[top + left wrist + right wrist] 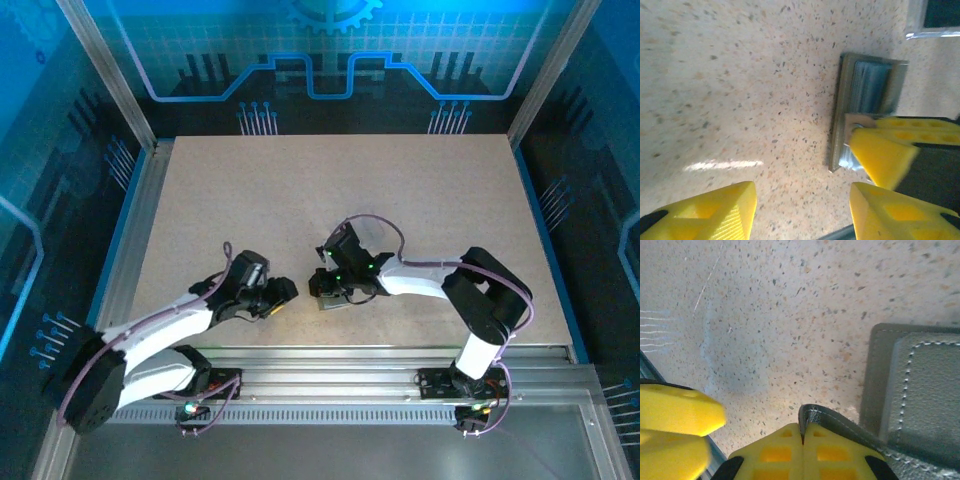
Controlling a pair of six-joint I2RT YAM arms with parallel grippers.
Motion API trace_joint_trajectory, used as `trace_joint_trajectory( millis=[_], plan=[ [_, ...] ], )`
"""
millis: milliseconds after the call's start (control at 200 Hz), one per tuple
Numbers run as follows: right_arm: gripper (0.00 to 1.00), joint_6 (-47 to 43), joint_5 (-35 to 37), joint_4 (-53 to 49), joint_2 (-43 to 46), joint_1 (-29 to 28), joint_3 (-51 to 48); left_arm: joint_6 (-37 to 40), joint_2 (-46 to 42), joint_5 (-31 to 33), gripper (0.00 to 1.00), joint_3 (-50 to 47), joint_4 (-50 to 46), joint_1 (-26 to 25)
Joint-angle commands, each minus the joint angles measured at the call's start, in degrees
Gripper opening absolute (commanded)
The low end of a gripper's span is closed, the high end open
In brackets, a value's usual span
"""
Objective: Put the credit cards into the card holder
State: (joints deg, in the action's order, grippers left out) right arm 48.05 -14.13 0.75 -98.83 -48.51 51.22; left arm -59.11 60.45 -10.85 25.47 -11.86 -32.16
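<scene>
While my right end effector is pressed together, pinching a flap of the grey card holder lying on the surface, my left end effector hangs spread just beside it, the holder ahead of its right finger.

White-shelled left arm and right arm, black at joints and wrists. Thin purple cables looped alongside. Small green lights near wrist and bases. Yellow wedge-shaped fingers, moulded with square recesses, finely ribbed.
</scene>
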Motion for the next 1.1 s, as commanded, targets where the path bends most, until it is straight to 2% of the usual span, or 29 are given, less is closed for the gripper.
trace_joint_trajectory(
  millis=[0, 150, 215, 260, 375, 490, 595, 810, 926, 1096],
  plan=[
    [0.0, 0.1, -0.3, -0.5, -2.2, -2.5, 4.1, 3.1, -5.7, -0.7, 0.55, -0.7, -9.1, 2.7],
    [0.19, -1.7, -1.9, -3.5, -4.8, -3.3, 7.9, 7.9, -6.1, -1.1, 0.58, 3.0, -13.8, 4.6],
    [0.4, -3.8, -0.4, -7.5, -2.6, -3.4, 9.8, 10.1, -4.6, -0.8, 0.59, 5.5, -15.7, 4.6],
    [0.49, -5.1, -0.2, -11.4, -1.3, -3.2, 11.7, 11.3, -3.7, -0.7, 0.59, 7.2, -16.6, 4.7],
    [0.6, -8.2, -2.0, -20.6, 0.7, -2.3, 16.7, 12.6, -2.1, -0.6, 0.59, 11.4, -18.6, 4.8],
    [0.63, -9.3, -3.9, -23.6, 5.1, -0.9, 16.3, 14.1, -0.8, 0.5, 0.58, 15.6, -20.5, 4.8],
    [0.62, -8.8, -2.6, -26.1, 10.6, 2.3, 12.6, 16.0, 3.5, -1.1, 0.57, 19.3, -19.5, 4.3],
    [0.45, -8.4, -3.9, -27.1, 19.0, 12.9, 1.5, 17.6, 18.1, 0.7, 0.45, 30.8, -16.7, -4.3],
    [0.48, -9.4, -4.4, -27.2, 21.2, 16.0, -2.7, 16.1, 25.9, -0.4, 0.34, 34.1, -14.7, -6.7],
    [0.57, -10.4, -6.1, -24.7, 19.6, 16.6, -5.4, 16.8, 34.2, 0.8, 0.31, 36.4, -17.0, -7.2]
  ],
)
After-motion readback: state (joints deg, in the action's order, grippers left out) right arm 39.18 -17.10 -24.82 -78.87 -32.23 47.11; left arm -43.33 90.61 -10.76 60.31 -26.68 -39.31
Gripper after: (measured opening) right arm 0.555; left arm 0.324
